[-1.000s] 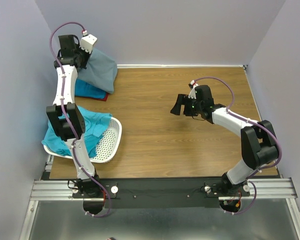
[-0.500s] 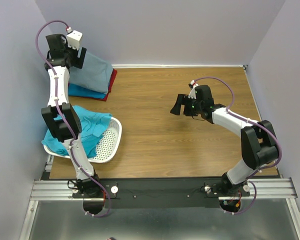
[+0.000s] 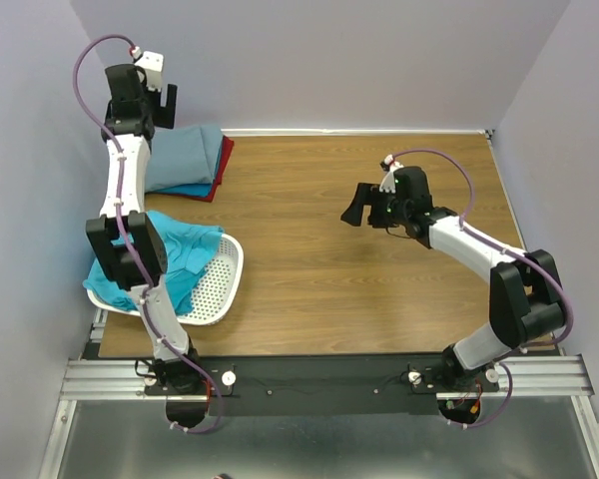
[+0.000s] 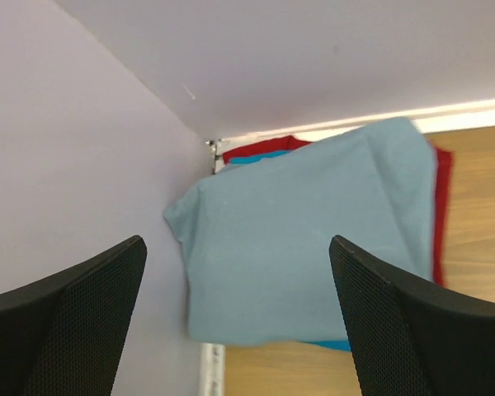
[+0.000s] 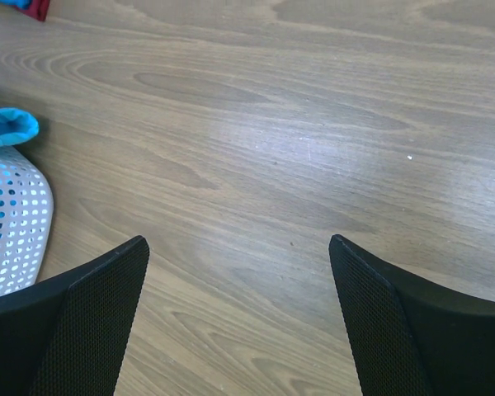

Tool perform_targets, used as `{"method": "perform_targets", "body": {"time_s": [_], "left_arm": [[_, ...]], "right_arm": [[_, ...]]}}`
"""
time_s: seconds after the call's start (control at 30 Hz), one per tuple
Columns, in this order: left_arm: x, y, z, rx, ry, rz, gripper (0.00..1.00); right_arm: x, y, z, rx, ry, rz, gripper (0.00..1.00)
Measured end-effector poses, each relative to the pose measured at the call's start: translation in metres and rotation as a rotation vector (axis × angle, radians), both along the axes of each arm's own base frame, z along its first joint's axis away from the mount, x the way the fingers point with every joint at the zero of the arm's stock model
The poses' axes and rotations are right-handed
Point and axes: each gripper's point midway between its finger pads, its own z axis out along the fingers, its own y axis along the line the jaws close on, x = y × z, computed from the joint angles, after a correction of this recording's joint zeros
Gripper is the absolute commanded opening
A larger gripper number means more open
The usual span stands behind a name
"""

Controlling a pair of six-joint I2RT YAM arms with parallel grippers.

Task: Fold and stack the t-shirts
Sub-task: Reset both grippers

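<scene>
A folded grey-blue t-shirt [image 3: 187, 157] lies on top of a stack in the far left corner. A red t-shirt [image 3: 223, 165] and a bright blue one [image 3: 185, 190] show only as edges under it. My left gripper [image 3: 155, 100] hangs open and empty above the stack, by the wall. In the left wrist view the grey-blue shirt [image 4: 305, 247] lies below the spread fingers of that gripper [image 4: 239, 330]. A turquoise t-shirt [image 3: 180, 254] is crumpled in the basket. My right gripper [image 3: 357, 207] is open and empty over bare wood mid-table, as the right wrist view [image 5: 239, 322] also shows.
A white perforated basket [image 3: 220, 284] sits at the near left, partly under the left arm; its wall [image 5: 8, 223] shows at the left of the right wrist view. Walls close in the table at left, back and right.
The left gripper opened and let go of the grey-blue shirt, which settled flat onto the stack. The gripper then rose away towards the corner. The right arm barely shifted.
</scene>
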Motion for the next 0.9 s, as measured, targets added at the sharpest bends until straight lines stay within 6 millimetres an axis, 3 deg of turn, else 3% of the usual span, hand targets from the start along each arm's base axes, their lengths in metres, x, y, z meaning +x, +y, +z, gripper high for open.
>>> {"method": "perform_targets", "body": {"time_s": [0.13,0.37,0.43,0.5,0.63,0.73,0.9], "left_arm": [[-0.033,-0.048,0.018,-0.07,-0.063,-0.018,0.98],[-0.131,-0.169,0.044,-0.267,-0.267,-0.163,0.98],[-0.154,-0.195,0.037,-0.319,-0.299,-0.212,0.98],[-0.18,-0.222,0.016,-0.37,-0.29,-0.261,0.98],[-0.207,-0.247,-0.024,-0.425,-0.238,-0.283,0.98],[-0.223,-0.252,-0.043,-0.444,-0.216,-0.279,0.98],[-0.234,-0.245,-0.041,-0.469,-0.247,-0.254,0.98]], "right_arm": [[0.002,-0.005,0.015,-0.008,-0.045,-0.019,0.97],[0.002,-0.022,0.05,-0.038,-0.165,-0.081,0.98],[0.001,-0.03,0.059,-0.051,-0.201,-0.108,0.98],[0.0,-0.041,0.068,-0.079,-0.241,-0.149,0.98],[-0.004,-0.061,0.077,-0.125,-0.291,-0.226,0.98],[-0.008,-0.08,0.08,-0.171,-0.324,-0.3,0.99],[-0.012,-0.105,0.072,-0.248,-0.332,-0.398,0.99]]}}
